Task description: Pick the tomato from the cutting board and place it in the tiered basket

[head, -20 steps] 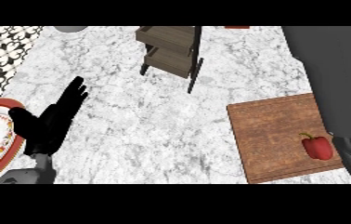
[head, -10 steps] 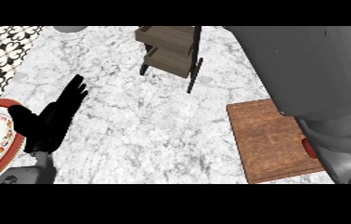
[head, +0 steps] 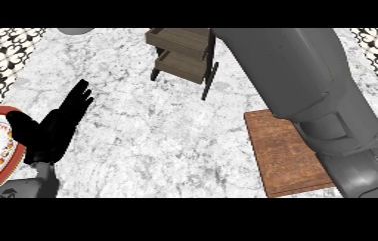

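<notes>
Right forearm (head: 310,95) covers cutting board (head: 284,155) — tomato hidden.

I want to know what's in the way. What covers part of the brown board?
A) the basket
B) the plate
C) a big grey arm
C: the grey forearm lies across the right side of the cutting board, while the tiered basket and the plate sit apart from it.
</notes>
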Controlling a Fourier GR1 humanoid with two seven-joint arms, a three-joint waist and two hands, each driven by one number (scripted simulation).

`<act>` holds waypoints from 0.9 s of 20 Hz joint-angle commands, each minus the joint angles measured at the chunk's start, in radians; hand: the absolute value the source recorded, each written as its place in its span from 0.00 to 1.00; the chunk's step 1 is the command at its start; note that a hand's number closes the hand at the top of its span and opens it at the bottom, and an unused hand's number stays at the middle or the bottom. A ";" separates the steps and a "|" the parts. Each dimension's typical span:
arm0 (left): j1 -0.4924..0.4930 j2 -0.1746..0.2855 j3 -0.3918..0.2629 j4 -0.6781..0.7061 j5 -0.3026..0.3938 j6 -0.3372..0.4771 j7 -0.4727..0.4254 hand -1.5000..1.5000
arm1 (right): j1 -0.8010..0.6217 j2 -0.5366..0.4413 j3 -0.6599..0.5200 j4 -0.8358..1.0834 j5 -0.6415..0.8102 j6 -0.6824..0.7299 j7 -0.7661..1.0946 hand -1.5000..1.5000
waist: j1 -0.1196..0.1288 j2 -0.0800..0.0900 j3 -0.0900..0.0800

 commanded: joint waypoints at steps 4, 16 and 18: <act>0.019 0.001 0.000 -0.037 -0.003 -0.016 0.009 0.50 | -0.004 0.054 0.019 0.132 0.105 -0.174 -0.081 1.00 | 0.007 0.002 0.000; -0.009 -0.017 0.009 0.024 -0.012 -0.030 -0.036 0.50 | -0.136 0.059 -0.121 0.373 0.085 -0.373 -0.216 0.00 | 0.024 0.013 -0.001; -0.014 -0.023 -0.002 -0.008 -0.031 -0.007 -0.005 0.50 | -0.152 0.054 -0.161 0.360 0.052 -0.384 -0.209 0.00 | 0.020 0.008 0.000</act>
